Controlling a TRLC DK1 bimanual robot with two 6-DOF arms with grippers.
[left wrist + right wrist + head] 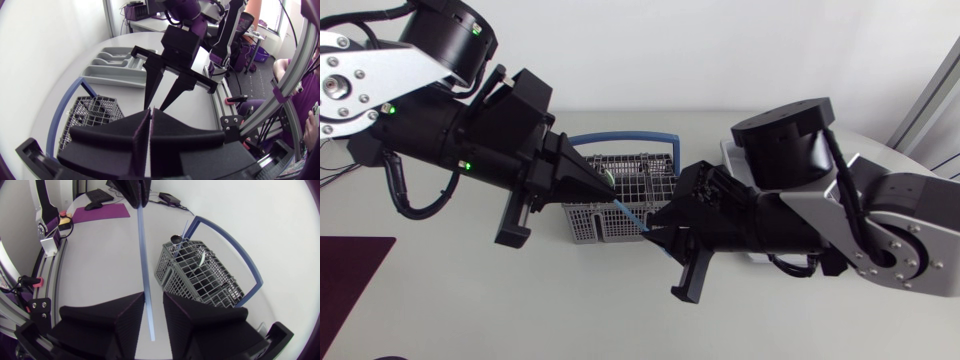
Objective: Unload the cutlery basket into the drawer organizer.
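A long light-blue utensil handle (631, 214) hangs in the air in front of the grey wire cutlery basket (620, 190). My left gripper (610, 196) is shut on one end of it, seen also in the right wrist view (136, 195). The other end runs between the fingers of my right gripper (153, 300), lying against one finger with a gap to the other. In the left wrist view the right gripper (155, 106) points tip to tip at my left gripper (150, 114). A spoon (176, 239) stands in the basket (200, 275). The grey drawer organizer (112, 70) lies to the right of the basket (90, 115).
The basket has a blue hoop handle (620, 138). In the head view my right arm covers most of the organizer. A purple mat (350, 270) lies at the table's front left corner.
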